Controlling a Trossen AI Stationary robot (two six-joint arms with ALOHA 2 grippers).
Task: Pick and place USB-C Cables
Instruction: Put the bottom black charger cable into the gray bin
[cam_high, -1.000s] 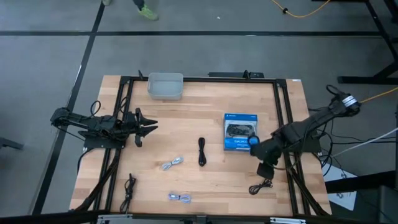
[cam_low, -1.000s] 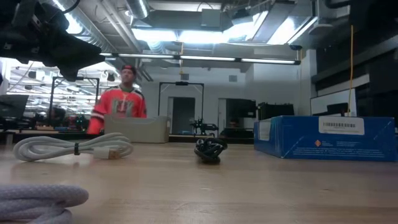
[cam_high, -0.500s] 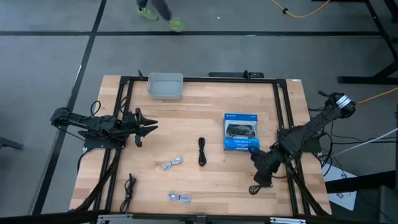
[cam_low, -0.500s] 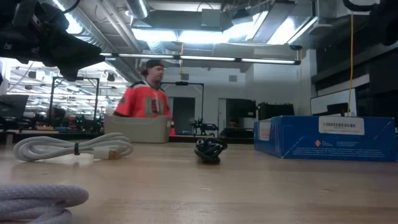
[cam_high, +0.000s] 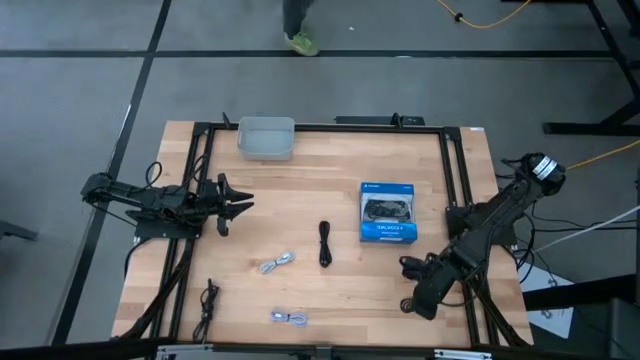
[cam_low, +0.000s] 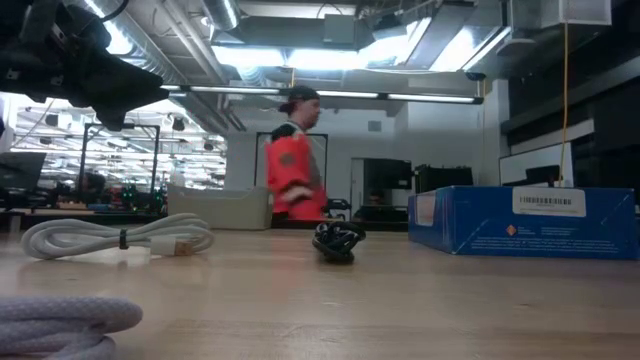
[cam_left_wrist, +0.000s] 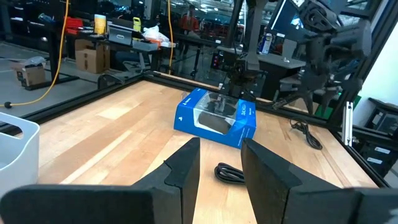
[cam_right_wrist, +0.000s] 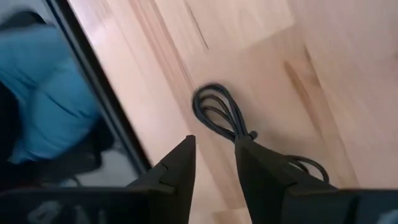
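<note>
Five small cable bundles lie flat on the table. In the high view there is a black one (cam_high: 324, 243) at mid-table, a silvery one (cam_high: 277, 262) left of it, a second silvery one (cam_high: 290, 318) at the near edge, and a black one (cam_high: 208, 298) near left. The third black bundle (cam_right_wrist: 217, 115) lies near the right rail. My right gripper (cam_high: 425, 292) hangs over it, open, and the loop shows just beyond the fingertips (cam_right_wrist: 186, 163) without visible touch. My left gripper (cam_high: 238, 206) waits open at the table's left.
A flat blue box (cam_high: 387, 213) lies right of centre, far of my right gripper. A grey bin (cam_high: 266, 137) stands at the far edge. Black frame rails (cam_high: 462, 190) run along the table's sides. A person in red (cam_low: 292, 180) walks in the room beyond.
My right gripper has moved from beside the blue box toward the table's near edge, ending over the black bundle by the right rail. The person behind the table has walked rightward.
</note>
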